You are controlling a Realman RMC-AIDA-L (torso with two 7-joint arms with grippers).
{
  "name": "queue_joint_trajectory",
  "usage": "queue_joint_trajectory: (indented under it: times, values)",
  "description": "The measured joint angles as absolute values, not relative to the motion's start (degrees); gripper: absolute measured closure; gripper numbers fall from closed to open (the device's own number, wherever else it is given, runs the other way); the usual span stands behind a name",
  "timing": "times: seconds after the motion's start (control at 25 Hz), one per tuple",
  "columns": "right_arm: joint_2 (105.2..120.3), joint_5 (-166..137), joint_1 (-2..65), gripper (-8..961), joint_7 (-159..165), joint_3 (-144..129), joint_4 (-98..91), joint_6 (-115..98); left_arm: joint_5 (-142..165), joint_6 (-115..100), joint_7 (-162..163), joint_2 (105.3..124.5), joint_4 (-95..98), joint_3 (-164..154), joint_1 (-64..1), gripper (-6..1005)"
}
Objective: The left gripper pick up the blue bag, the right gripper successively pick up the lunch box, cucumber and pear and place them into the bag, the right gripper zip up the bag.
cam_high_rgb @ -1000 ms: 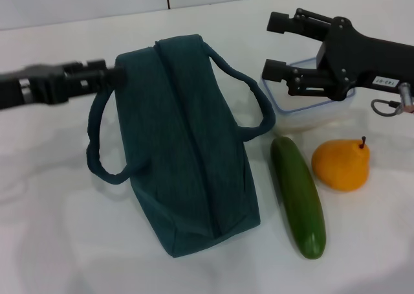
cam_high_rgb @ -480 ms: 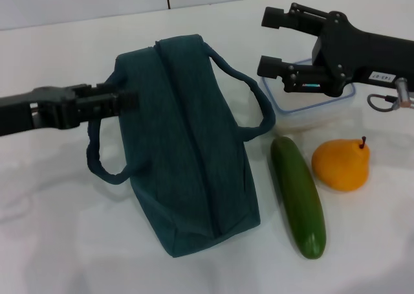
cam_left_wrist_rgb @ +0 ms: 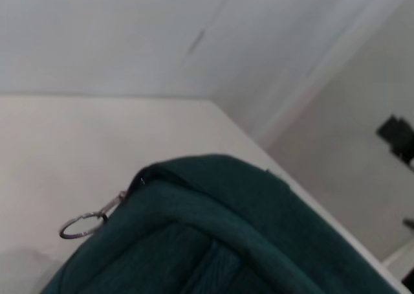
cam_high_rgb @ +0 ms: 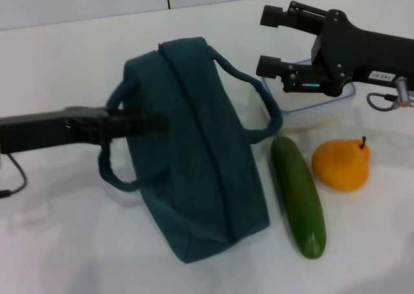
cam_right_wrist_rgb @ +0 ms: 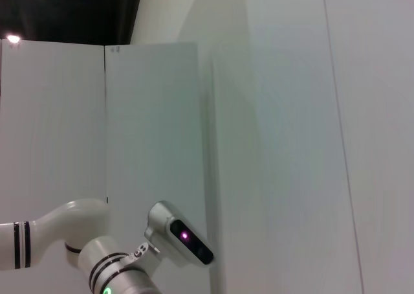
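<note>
left gripper [cam_high_rgb: 155,121]: pressed against the blue bag [cam_high_rgb: 194,151]; grip cannot be told
right gripper [cam_high_rgb: 272,41]: fingers apart over the lunch box [cam_high_rgb: 323,106]
step: securing the bag
next: lift it, zipper unopened

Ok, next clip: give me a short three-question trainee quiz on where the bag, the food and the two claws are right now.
1. True or false: the cucumber is already inside the blue bag.
2. Which item does the right claw hover over? A) pear B) lunch box C) bag handle
3. Fill in: the left claw reaches the bag's side through its near ____.

Key:
1. False; it lies on the table between bag and pear.
2. B; its fingers are spread above the box.
3. Handle; whether it grips cannot be told.
</note>
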State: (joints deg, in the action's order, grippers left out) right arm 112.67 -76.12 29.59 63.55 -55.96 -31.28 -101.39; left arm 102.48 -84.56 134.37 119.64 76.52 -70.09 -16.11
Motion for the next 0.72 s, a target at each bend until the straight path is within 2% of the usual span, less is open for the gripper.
queue_joint_trajectory:
  times: [0.72]
  values:
    - [112.88,-76.1,29.6,127,63.2,-55.9,-31.9,-100.2,110.1,-77.9,136.0,119.35,76.7,-72.6,-19.0,259]
